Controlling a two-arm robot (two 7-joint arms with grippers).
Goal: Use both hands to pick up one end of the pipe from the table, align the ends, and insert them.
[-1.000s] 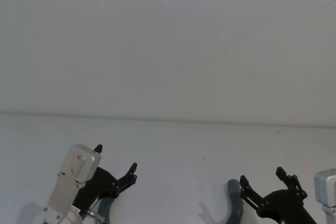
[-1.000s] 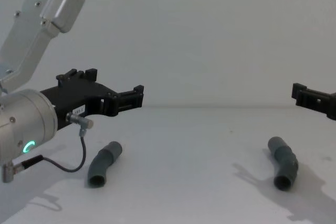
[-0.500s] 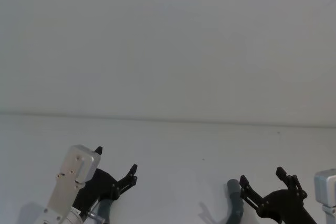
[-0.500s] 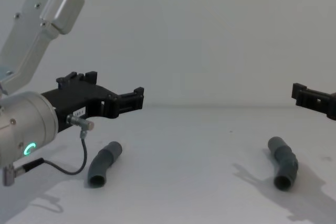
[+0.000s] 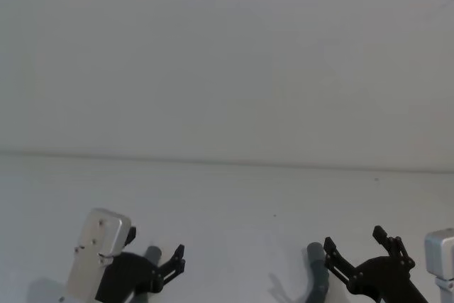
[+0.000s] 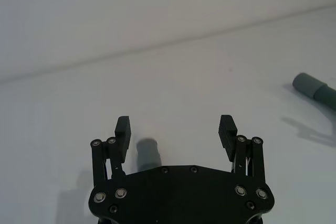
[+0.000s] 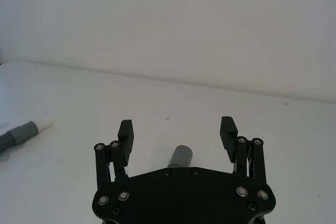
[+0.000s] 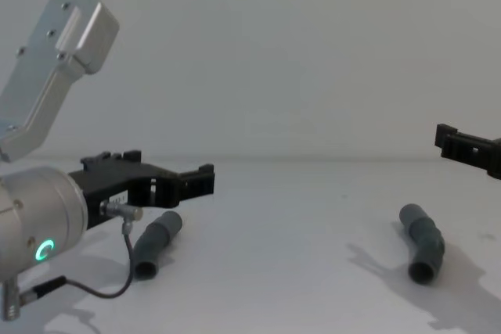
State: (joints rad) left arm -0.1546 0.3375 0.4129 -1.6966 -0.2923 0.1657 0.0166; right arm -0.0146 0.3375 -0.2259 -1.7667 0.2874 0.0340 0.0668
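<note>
Two short dark grey pipe pieces lie on the white table (image 8: pixel 290 217). The left piece (image 8: pixel 155 242) (image 5: pixel 151 255) (image 6: pixel 147 151) lies just below and ahead of my left gripper (image 8: pixel 168 168) (image 5: pixel 156 245) (image 6: pixel 175 128), which hangs open a little above it, not touching. In the right wrist view this piece (image 7: pixel 21 132) shows a white tip (image 7: pixel 44 121). The right piece (image 8: pixel 423 242) (image 5: pixel 317 271) (image 7: pixel 180 157) (image 6: pixel 315 88) lies under my right gripper (image 5: pixel 354 240) (image 7: pixel 177 129) (image 8: pixel 458 145), which hovers open higher above it.
The table runs back to a plain pale wall (image 8: pixel 297 52). Bare table surface lies between the two pieces. A thin cable (image 8: pixel 117 287) loops under my left wrist near the left piece.
My left gripper has come down closer to the left pipe piece, still open. The right gripper and both pieces have not moved.
</note>
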